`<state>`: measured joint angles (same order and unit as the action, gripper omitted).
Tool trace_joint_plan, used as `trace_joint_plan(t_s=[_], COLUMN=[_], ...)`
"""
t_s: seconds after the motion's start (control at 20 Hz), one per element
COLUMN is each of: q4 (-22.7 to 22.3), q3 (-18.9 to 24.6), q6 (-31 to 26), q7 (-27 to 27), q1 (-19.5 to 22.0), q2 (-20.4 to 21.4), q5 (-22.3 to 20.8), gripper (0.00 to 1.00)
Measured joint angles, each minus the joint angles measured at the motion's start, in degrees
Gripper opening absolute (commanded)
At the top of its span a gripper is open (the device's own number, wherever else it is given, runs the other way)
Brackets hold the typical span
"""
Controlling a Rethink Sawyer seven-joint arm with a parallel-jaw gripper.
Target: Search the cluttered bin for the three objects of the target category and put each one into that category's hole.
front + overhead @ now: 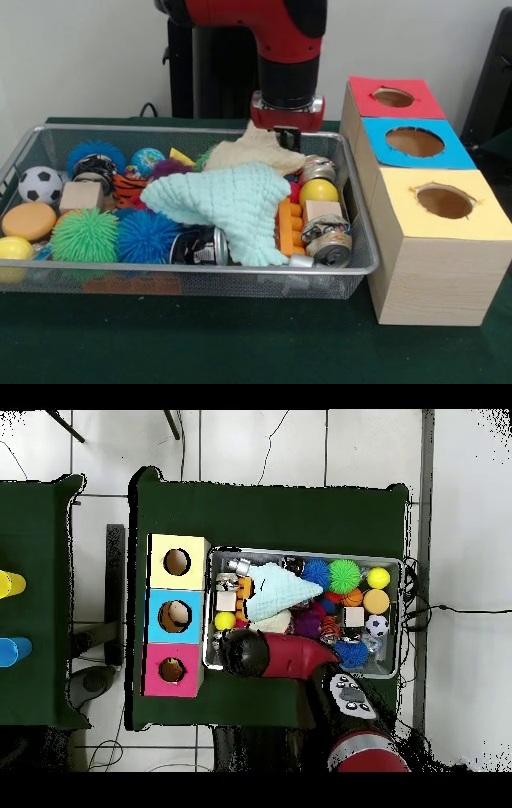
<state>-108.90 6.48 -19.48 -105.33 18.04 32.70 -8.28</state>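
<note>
Green bench [240,352] up front, wire bin [200,280] crammed with balls and cans, mint cloth [232,204] and cream cloth [252,152] covering the middle, gripper [284,136] low behind them, grip state can't tell.

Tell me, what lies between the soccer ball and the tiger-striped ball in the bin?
In the front view, a wooden block sits between the soccer ball and the tiger-striped ball, with a black can just behind it.

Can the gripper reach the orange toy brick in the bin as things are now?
Probably, yes. The mint cloth lies over part of the orange toy brick, but most of the brick shows beside a wooden block. The gripper sits at the bin's far side by the cream cloth.
</note>
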Motion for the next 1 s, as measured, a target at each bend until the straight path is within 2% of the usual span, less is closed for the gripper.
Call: trace_joint_plan(t_s=[0.3, 0.5, 0.6, 1.0], q4=[-0.14, -0.7, -1.03, -1.77], q3=[0.74, 1.46, 1.7, 1.76], q6=[-0.08, -1.46, -3.71, -11.1], q7=[0.0, 0.0, 0.0, 0.0], q1=[0.08, 2.8, 5.06, 9.54], q2=[0.13, 1.66, 3.31, 8.62], q5=[0.75, 0.76, 0.78, 0.78], gripper=[0.0, 0.0, 0.0, 0.0])
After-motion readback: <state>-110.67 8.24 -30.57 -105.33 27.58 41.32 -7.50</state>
